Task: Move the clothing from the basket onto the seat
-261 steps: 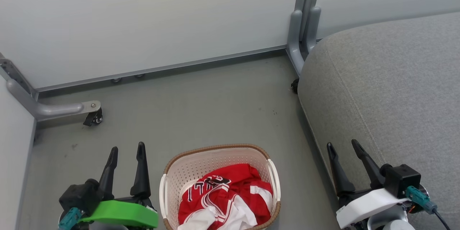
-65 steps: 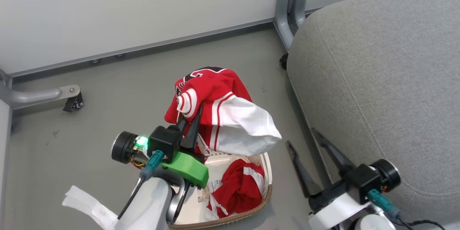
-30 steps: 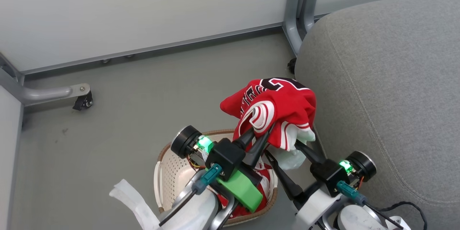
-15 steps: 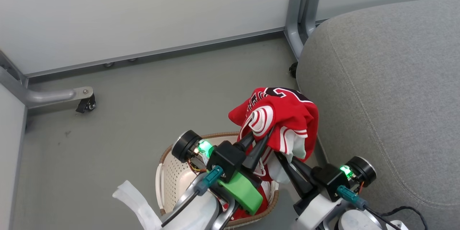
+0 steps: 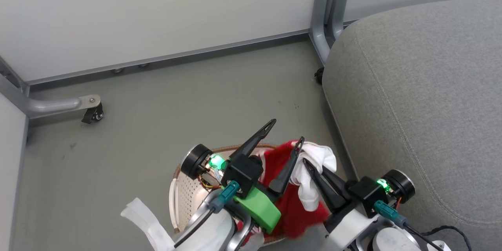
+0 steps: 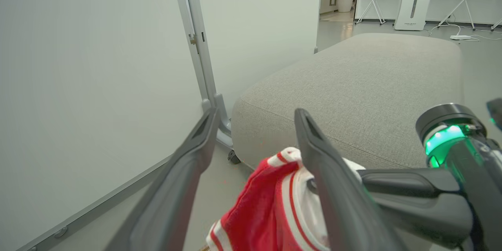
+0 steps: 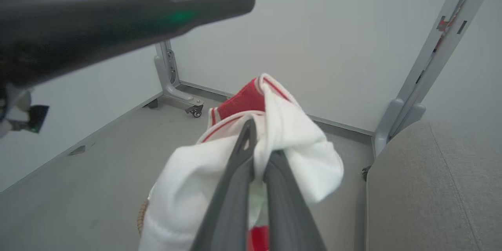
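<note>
cream perforated plastic basket [image 5: 183, 198]: on the floor, unmoved | left gripper [image 5: 286, 130]: we see its fingers spread, let go (pinching a moment ago) | soft red-and-white sports garment [image 5: 318, 154]: slumped lower, hanging over the basket | right gripper [image 5: 313, 166]: clamped on its white panel | large grey fabric seat [image 5: 411, 106]: just right of it

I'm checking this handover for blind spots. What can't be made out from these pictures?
- Inside of the basket, head view: covered by the left arm and the red and white garment; whether more clothing lies there is hidden.
- Any lettering on the garment: none readable; the cloth is blurred in the head view, bunched in both wrist views.
- Basket, right wrist view: mostly behind the cloth that the right gripper pinches.
</note>
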{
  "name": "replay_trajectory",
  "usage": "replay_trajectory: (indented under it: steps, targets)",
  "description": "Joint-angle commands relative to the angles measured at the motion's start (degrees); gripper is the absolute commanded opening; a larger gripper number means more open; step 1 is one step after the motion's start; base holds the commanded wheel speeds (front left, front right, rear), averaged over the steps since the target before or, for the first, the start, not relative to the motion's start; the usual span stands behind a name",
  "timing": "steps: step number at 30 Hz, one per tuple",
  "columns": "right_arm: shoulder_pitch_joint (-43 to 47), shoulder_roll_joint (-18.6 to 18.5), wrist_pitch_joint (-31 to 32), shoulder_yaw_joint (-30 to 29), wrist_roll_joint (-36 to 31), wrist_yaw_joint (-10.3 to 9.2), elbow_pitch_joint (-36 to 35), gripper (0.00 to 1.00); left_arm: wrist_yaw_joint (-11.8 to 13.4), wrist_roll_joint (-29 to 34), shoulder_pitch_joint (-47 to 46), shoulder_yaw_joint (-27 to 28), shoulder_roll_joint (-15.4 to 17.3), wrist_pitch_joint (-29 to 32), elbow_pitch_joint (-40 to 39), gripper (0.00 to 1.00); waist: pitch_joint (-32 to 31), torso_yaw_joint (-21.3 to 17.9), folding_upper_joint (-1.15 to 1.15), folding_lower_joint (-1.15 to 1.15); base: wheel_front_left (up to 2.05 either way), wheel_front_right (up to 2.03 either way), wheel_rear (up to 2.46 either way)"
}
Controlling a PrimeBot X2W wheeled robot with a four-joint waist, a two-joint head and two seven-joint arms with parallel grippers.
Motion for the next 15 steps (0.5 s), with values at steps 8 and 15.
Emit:
replay_trajectory:
  steps: [8, 15]
  targets:
    - [0.4, 0.2, -0.3, -1.1, -0.1, -0.04, -0.9, 0.0, 1.1, 0.0, -1.1, 0.3, 1.0, -0.6, 0.1, 1.0, 0.0, 0.0, 0.0, 0.0, 0.0, 0.0, 0.0]
    - [-0.3, 0.3, -0.3, -2.7, -0.3, -0.04, -2.6, 0.0, 2.3, -0.4, -0.6, 1.5, 2.1, -1.3, 0.8, 1.0, 1.0, -1.0, 0.0, 0.0, 0.0, 0.0, 0.0]
